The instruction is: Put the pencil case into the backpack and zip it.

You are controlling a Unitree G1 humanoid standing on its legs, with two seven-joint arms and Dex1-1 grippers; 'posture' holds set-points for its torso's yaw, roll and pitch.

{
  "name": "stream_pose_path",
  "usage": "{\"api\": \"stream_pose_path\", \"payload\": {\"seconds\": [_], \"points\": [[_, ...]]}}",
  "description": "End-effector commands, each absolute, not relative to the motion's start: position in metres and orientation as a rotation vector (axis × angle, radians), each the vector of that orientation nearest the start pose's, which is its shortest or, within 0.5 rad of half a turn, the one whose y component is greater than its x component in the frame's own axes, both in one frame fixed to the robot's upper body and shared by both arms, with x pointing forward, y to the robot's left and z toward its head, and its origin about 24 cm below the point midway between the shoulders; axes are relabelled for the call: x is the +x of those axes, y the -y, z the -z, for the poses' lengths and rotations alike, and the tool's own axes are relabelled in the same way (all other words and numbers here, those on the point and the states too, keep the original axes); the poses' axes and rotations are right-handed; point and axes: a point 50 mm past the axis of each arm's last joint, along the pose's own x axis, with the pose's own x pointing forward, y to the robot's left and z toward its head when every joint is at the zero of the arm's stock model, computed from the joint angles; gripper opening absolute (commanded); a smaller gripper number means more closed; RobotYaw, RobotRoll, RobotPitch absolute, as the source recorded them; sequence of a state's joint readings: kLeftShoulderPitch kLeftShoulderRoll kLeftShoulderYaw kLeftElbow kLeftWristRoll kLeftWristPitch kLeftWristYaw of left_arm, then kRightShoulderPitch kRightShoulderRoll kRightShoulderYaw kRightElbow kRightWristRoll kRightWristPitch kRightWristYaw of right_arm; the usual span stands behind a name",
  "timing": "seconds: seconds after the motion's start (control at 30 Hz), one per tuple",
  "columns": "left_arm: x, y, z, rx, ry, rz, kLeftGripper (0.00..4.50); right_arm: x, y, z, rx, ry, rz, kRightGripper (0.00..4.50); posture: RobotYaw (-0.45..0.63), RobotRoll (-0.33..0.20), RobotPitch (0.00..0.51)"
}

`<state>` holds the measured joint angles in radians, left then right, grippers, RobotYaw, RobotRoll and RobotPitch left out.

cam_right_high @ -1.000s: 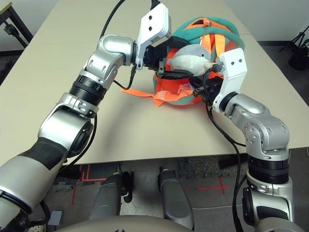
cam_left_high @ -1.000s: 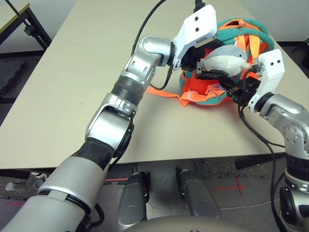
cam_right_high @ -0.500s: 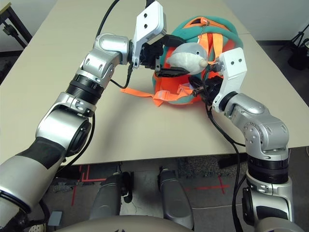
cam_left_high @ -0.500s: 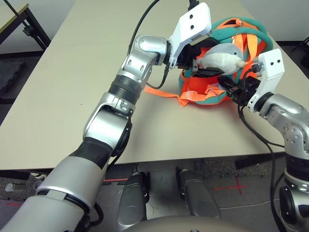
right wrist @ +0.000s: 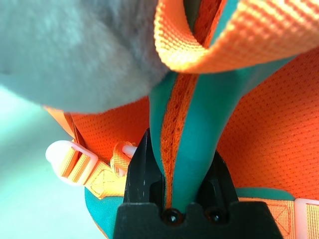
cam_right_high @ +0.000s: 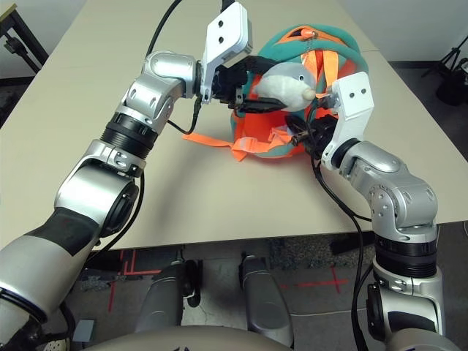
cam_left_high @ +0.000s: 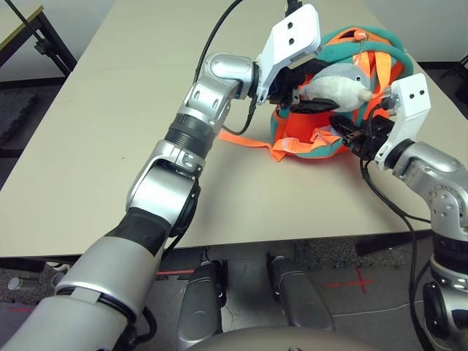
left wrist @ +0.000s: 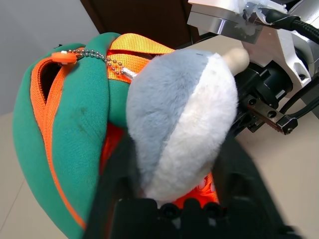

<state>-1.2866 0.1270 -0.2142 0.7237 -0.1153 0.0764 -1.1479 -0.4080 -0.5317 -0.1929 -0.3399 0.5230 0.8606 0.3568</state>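
My left pincer (left wrist: 174, 199) is around the plush fish pencil case. One black finger (left wrist: 117, 184) is on each side of the soft grey and white fish, and both are closing on it. A little bead chain (left wrist: 94, 56) goes to an orange zipper pull (left wrist: 64, 57) on the backpack (cam_left_high: 322, 139).

My right pincer (right wrist: 174, 194) is nearly shut. It pinches a strip of the backpack's teal trim (right wrist: 199, 134) with an orange seam running down it. An orange strap (right wrist: 224, 40) loops just above this pincer, and a white plastic buckle (right wrist: 62, 154) sits beside it.

The backpack stands on the table (cam_left_high: 110, 146) between my two pincers. My left pincer is at its upper side, and my right pincer is at its lower right edge. A loose orange strap (cam_left_high: 245, 137) lies flat on the table, under my left pincer.

I can see the pencil case.
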Motion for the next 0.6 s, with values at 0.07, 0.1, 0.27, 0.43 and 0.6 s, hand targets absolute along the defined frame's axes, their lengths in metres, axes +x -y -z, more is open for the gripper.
{"api": "stream_pose_path", "payload": {"seconds": [0.07, 0.1, 0.27, 0.43, 0.6], "points": [[0.36, -0.009, -0.261, 0.508, 0.225, 1.455, 0.59, 0.288, 0.201, -0.174, -0.048, -0.143, -0.449, 0.36, -0.23, 0.0, 0.144], [0.361, -0.009, -0.261, 0.508, 0.225, 1.454, 0.35, 0.289, 0.201, -0.174, -0.048, -0.143, -0.449, 0.36, -0.23, 0.0, 0.144], [0.361, -0.017, -0.278, 0.473, 0.259, 1.446, 0.19, 0.289, 0.201, -0.174, -0.048, -0.143, -0.452, 0.36, -0.23, 0.0, 0.144], [0.363, -0.045, -0.308, 0.442, 0.301, 1.388, 0.18, 0.289, 0.2, -0.174, -0.048, -0.142, -0.451, 0.36, -0.23, 0.0, 0.143], [0.366, -0.09, -0.324, 0.449, 0.272, 1.298, 0.18, 0.289, 0.2, -0.173, -0.048, -0.144, -0.449, 0.36, -0.23, 0.0, 0.148]]}}
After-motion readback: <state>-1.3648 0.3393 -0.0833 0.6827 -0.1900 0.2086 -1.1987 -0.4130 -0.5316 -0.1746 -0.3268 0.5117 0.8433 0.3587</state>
